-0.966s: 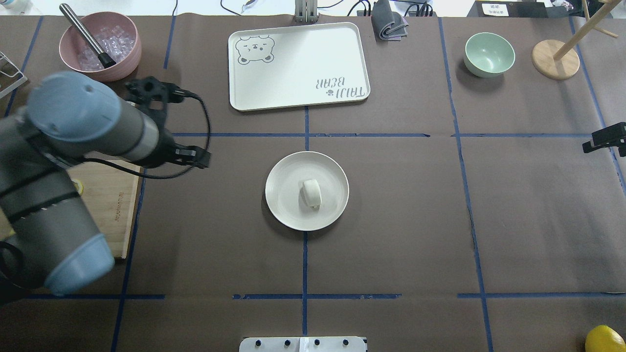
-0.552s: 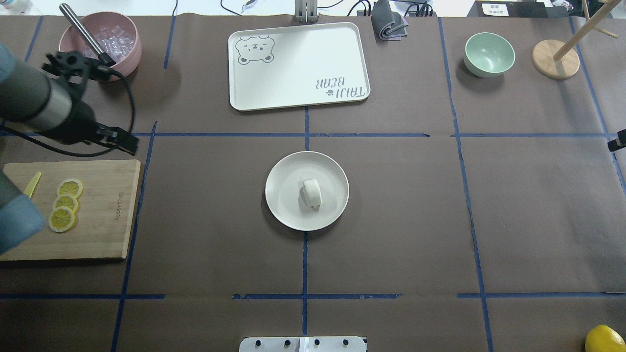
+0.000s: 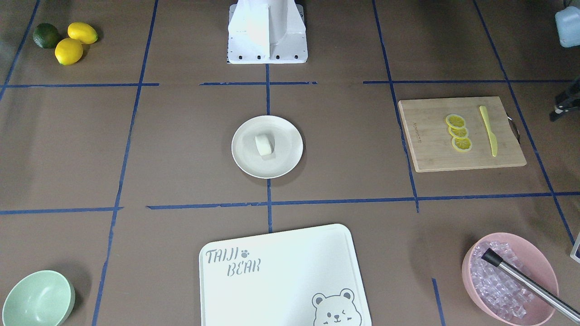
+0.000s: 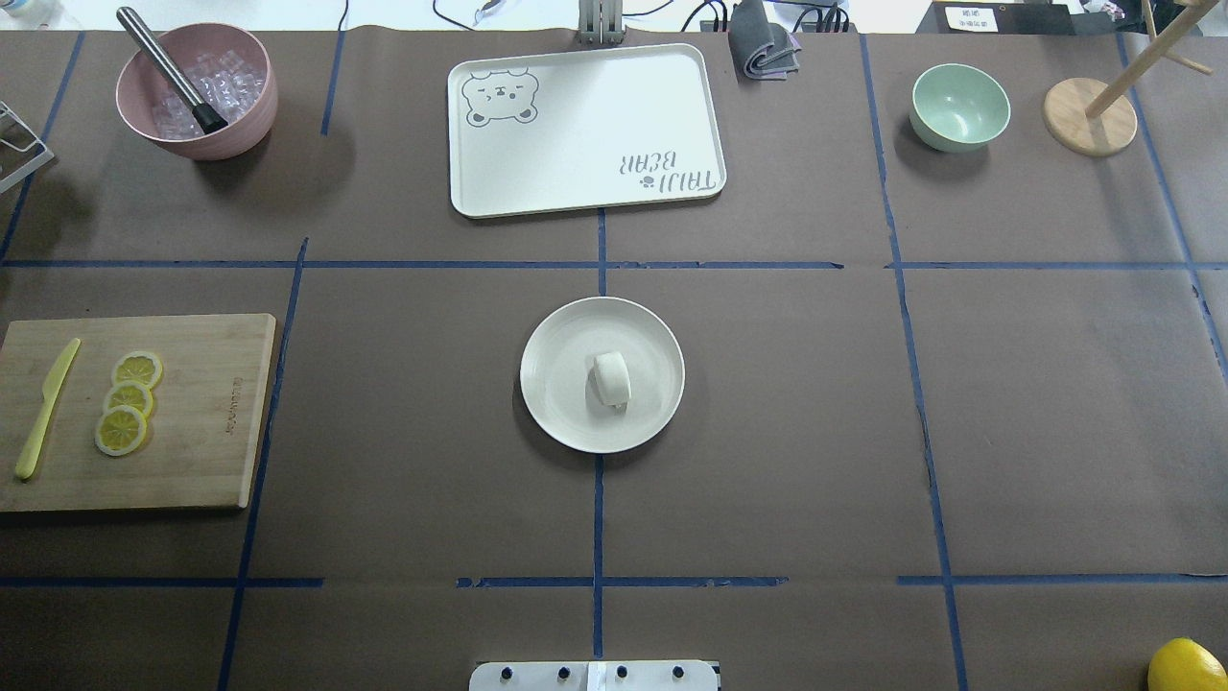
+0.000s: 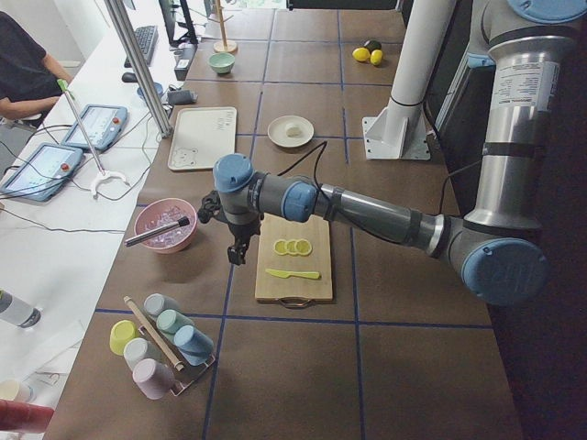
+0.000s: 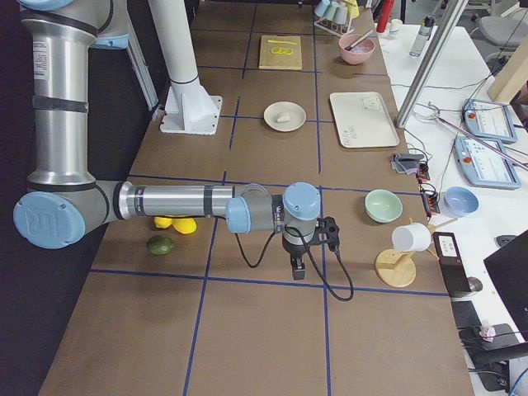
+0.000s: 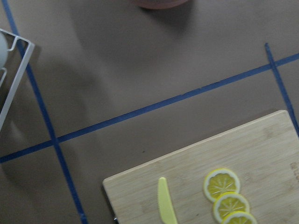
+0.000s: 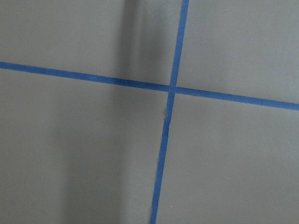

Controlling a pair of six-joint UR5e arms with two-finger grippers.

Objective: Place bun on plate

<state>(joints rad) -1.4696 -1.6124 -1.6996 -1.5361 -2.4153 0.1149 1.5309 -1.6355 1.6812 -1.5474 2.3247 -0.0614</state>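
The small white bun lies on its side near the middle of the round cream plate, at the table's centre. The front-facing view shows the same bun resting on the plate with nothing touching it. My left gripper hangs over the table beside the cutting board, far from the plate; I cannot tell whether it is open or shut. Over bare table near the green bowl, my right gripper points down, and its state cannot be told either. Neither wrist view shows any fingers.
A wooden cutting board holds lemon slices and a yellow knife. A pink bowl of ice, a bear-printed board, a green bowl and a wooden stand line the far side. A lemon sits at the near right corner.
My left arm has swung away to the left and left the overhead view, uncovering the cutting board. The right gripper's tip has gone from that view's right edge. Bun and plate stay put.
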